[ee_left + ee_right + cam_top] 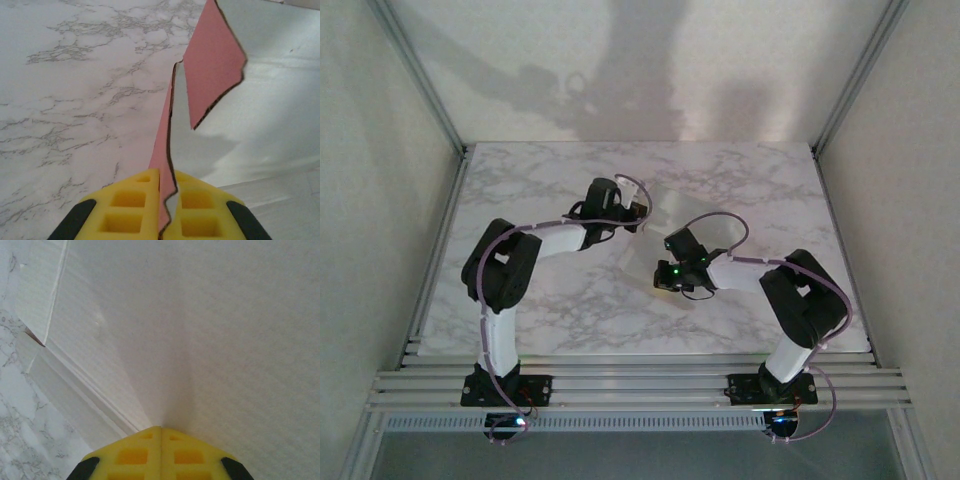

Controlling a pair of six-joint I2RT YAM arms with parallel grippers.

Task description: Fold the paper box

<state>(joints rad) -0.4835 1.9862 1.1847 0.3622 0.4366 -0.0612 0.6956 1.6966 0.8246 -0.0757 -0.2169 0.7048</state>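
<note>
Left pincer is clamped on the paper box. A thin edge of the board runs up between its yellow pads, pink on the pincer's left side and white on its right. A pink flap stands tilted just ahead. Over on the other side, the right pincer has its yellow pads pressed together, tips against the box's white face, which spreads ahead of it. Whether it pinches any board I cannot tell. Marble table lies to the left of each pincer.
</note>
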